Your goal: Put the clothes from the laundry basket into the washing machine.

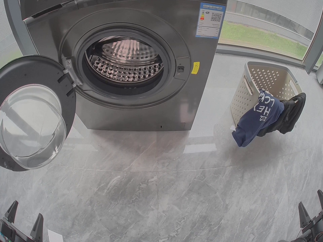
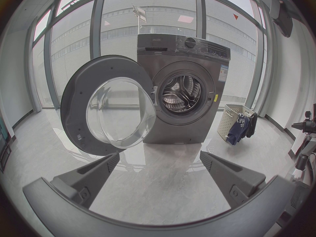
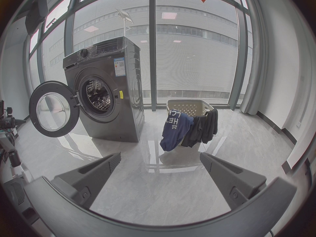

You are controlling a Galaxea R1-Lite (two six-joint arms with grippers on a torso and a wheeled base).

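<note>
step: the very start by my read. Nothing is loaded and you hold nothing.
washing machine (image 1: 134, 68): stands on the floor (image 1: 161, 192), front facing you.
door (image 1: 33, 111): swung fully open to your left, so the opening is free.
drum (image 1: 124, 61): the part you can see has no clothes in it.
laundry basket (image 1: 240, 101): on the floor to the right of the machine, a gap between them, near the window.
blue shirt (image 1: 257, 120): draped over the basket's front rim and hanging down the outside, its hem just above the floor or brushing it; I can't tell which.
black clothes (image 1: 292, 113): hang over the same rim, touching the shirt on its right side.
inside the basket: what you can see of it looks bare.
left claw (image 1: 26, 215): spread wide, empty, low at your left, well apart from the machine.
right claw (image 1: 311, 202): spread wide, empty, low at your right, the nearer arm to the basket but well short of it.
next move: take the right arm to the basket and pinch the shirt where it folds over the rim.
watch: the shirt and black clothes overlap, so one pull may drag both, or tip the light basket.
</note>
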